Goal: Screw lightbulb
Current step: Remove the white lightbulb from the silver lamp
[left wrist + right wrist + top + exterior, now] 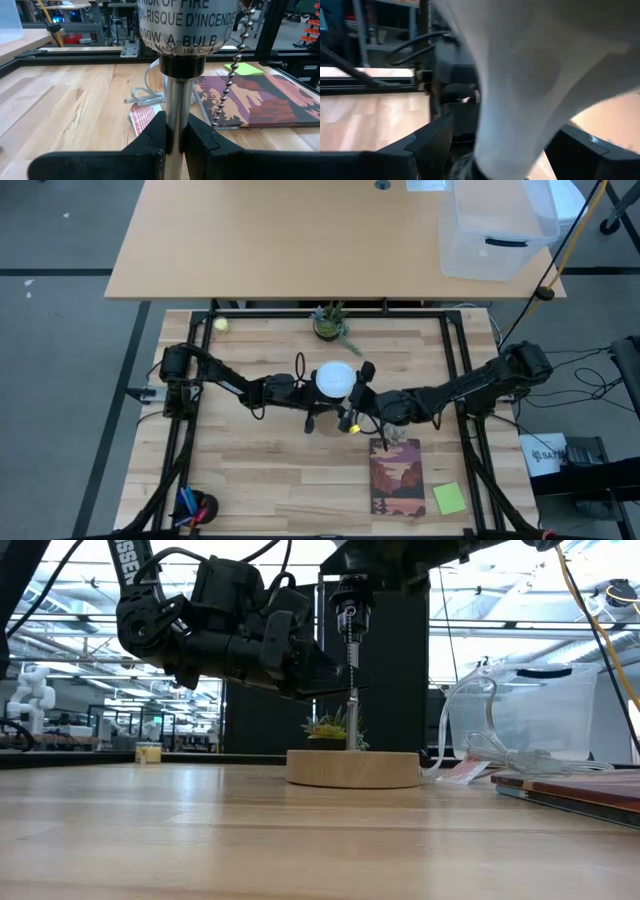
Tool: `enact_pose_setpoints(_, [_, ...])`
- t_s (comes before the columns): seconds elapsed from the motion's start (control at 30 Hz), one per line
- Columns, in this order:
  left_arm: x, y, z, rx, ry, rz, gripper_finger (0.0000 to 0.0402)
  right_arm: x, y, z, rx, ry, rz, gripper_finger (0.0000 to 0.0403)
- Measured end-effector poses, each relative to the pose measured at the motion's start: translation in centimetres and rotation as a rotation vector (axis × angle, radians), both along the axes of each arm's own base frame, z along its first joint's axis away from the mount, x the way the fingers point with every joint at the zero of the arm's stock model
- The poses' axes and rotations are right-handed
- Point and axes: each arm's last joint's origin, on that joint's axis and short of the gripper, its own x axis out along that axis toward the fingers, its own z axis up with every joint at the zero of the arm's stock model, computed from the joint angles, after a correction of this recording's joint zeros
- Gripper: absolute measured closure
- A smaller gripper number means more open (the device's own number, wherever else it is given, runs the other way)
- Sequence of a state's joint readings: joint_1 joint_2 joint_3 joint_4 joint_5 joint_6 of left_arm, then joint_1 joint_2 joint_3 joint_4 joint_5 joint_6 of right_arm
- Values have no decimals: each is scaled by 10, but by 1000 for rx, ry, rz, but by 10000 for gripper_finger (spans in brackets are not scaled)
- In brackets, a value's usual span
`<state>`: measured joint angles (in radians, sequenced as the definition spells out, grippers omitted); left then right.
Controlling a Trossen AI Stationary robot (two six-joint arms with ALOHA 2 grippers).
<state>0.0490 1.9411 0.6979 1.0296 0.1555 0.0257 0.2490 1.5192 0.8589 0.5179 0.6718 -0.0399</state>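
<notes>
Lightbulb (336, 378) sits atop lamp socket (185, 20), above wooden base (353, 768). Left gripper (172, 134) pinches lamp stem (173, 107); right gripper (490, 145) spread around bulb neck. Screwing step; next likely needs closing and twisting.

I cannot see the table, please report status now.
Left gripper shut on lamp stem. Right gripper open around lightbulb. Nothing blocking.

Two dark jointed arms (235, 383) with looping black cables (matte angular fingers).
</notes>
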Motion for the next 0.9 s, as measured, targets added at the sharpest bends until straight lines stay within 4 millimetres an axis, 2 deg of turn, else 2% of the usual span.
enact_pose_setpoints(0.27, [0, 0, 0, 0, 0, -1, 363, 0, -1, 4, -32, -21, -38, 127])
enact_pose_setpoints(0.7, [0, -2, 0, 2, 1, -13, 363, -4, 1, 8, -88, 4, 1, 233])
enact_pose_setpoints(0.9, [0, -3, 1, 8, -4, -60, 363, -9, 5, 14, -98, 15, 73, 254])
